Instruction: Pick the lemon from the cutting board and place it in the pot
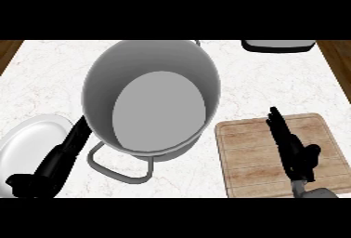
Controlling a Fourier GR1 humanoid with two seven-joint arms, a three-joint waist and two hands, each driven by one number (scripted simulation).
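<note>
Two hands show: the right hand (293, 148), fingers straight, lies over the board (241, 153) at lower right; the left hand (51, 167) rests open at lower left. No lemon is visible; the pot (103, 93) sits left of the board, nearer the left hand.

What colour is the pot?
Grey, the pot, with a lighter grey bottom; head view.

Even, bright light is falling across your view.
You are seeing no shadow pooling under the pot (154, 100) or its handle; the pot's wall is stretching wide toward the top edge.
</note>
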